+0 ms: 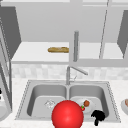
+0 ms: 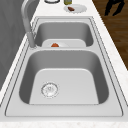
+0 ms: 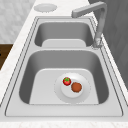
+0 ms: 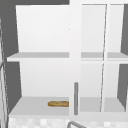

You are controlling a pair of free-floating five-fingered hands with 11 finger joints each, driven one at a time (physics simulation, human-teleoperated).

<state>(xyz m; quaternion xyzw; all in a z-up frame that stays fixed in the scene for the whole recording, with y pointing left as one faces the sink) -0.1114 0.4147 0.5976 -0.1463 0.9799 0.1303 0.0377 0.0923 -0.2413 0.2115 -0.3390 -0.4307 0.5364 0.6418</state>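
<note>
Right hand: the right hand [image 1: 98,116] hangs at the sink's front right edge, fingers curled down, open, holding nothing; it also shows dark over the floor in the left side view [image 2: 113,6].
Nearest thing: a white plate [image 1: 90,108] on the floor of the right basin, just beside and behind the hand.
On the plate: a small red strawberry [image 3: 66,81] touching a brown round piece of food [image 3: 76,87].
Red ball: a big red ball [image 1: 67,115] low in the front view, left of the hand, in front of the sink's divider.
Sink: double steel sink [image 1: 67,93] with a faucet [image 1: 68,75] at the back; the left basin has a drain [image 2: 49,89].
Desk: a second plate with food [image 2: 75,8] stands on the desk right of the sink.
Cabinet: a baguette [image 4: 58,103] lies on the lower shelf [image 4: 37,107].
</note>
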